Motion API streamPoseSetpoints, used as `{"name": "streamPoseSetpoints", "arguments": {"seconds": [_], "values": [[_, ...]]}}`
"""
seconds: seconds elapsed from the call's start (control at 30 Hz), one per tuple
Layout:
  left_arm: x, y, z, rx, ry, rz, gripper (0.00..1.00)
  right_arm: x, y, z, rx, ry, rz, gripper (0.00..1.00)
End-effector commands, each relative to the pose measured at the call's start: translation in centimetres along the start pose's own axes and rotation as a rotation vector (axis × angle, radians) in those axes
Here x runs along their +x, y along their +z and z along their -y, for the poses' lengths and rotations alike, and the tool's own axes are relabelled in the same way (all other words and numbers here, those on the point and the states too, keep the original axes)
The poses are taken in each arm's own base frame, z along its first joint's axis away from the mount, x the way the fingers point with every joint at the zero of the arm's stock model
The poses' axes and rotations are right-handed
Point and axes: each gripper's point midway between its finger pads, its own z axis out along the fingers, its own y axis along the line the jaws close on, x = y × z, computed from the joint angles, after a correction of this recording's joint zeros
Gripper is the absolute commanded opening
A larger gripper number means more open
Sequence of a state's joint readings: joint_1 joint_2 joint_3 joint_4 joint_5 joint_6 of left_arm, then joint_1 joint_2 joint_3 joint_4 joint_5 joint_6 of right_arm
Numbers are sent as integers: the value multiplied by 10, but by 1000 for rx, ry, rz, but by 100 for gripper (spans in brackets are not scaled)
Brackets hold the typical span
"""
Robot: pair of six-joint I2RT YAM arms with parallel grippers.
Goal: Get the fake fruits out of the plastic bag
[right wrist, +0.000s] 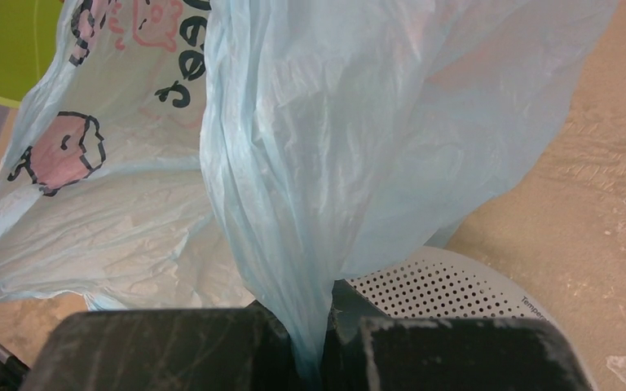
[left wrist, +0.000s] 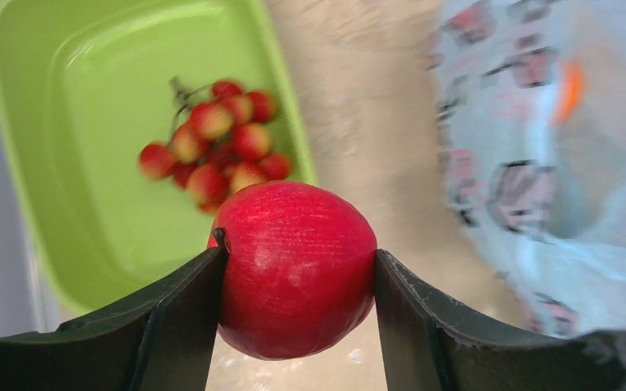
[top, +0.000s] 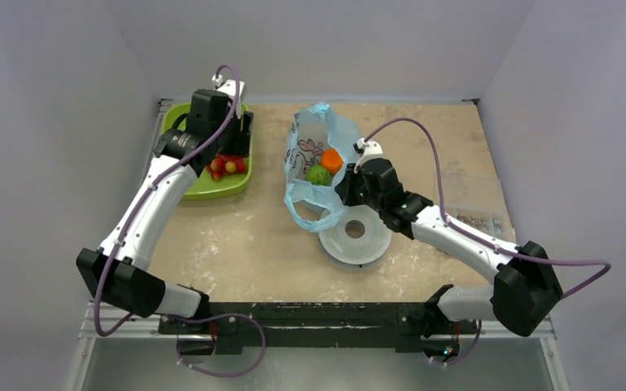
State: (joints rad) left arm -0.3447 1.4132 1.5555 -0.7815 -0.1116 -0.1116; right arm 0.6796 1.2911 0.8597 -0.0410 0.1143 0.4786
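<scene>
1. The red round fruit (left wrist: pixel 293 281) is clamped in the left pincer (left wrist: pixel 297 254), lower middle of the frame.
2. The cluster of red balls (left wrist: pixel 212 151) lies in the green tray (left wrist: pixel 57 106), upper left.
3. The orange fruit (top: pixel 331 160) and the green fruit (top: pixel 319 174) sit inside the blue bag (top: pixel 341 130), centre.
4. The right pincer (right wrist: pixel 326 334) pinches a fold of the bag, near a white disc (right wrist: pixel 448 285).

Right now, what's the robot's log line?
left gripper: holds red fruit | right gripper: pinches bag | tray: red cluster | in bag: orange fruit, green fruit
</scene>
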Motion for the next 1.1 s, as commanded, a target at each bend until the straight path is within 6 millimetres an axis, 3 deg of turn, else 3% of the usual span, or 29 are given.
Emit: {"name": "streamPoseSetpoints", "arguments": {"seconds": [0.0, 0.1, 0.2, 0.27, 0.53, 0.57, 0.93, 0.97, 1.07], "values": [[20, 14, -69, -300, -29, 7, 0, -22, 0, -6, 0, 5, 50, 0], [50, 34, -98, -405, -59, -90, 0, -26, 0, -7, 2, 1, 54, 0], [53, 42, -125, -503, -96, -147, 0, -27, 3, -7, 7, -2, 52, 0], [60, 54, -132, -480, -139, -184, 0, -26, 3, -7, 4, 2, 48, 0], [99, 92, -152, -396, -295, -388, 0, -21, 7, -7, 7, -26, 21, 0], [105, 91, -161, -397, -322, -421, 0, -19, 9, -8, -3, -25, 15, 0], [132, 104, -181, -456, -331, -492, 0, -19, 5, -9, -12, 0, 25, 0], [135, 106, -183, -453, -338, -497, 1, -19, 4, -9, -13, 1, 28, 0], [141, 109, -185, -449, -352, -515, 16, -19, 3, -9, -13, 0, 26, 0]]}}
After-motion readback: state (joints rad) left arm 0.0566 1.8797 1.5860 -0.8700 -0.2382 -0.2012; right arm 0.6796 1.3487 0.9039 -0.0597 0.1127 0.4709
